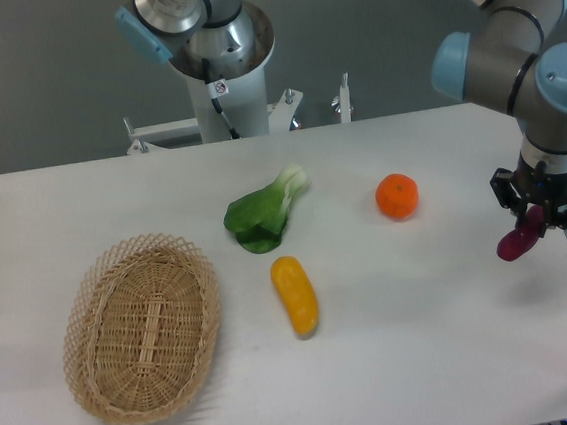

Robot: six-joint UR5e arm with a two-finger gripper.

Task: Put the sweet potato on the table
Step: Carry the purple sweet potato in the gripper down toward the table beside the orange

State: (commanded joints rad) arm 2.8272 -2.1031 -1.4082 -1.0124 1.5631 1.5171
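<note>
The sweet potato (519, 239), small and purple-magenta, hangs tilted at the right side of the white table (426, 339), a little above its surface. My gripper (537, 216) is shut on its upper end, pointing down near the table's right edge. Its lower end sticks out to the lower left of the fingers.
A round orange fruit (397, 195) lies left of the gripper. A yellow-orange oblong vegetable (295, 294) and a green leafy vegetable (264, 212) sit mid-table. An oval wicker basket (142, 328) stands at the left, with nothing in it. The arm's base (220, 58) is at the back.
</note>
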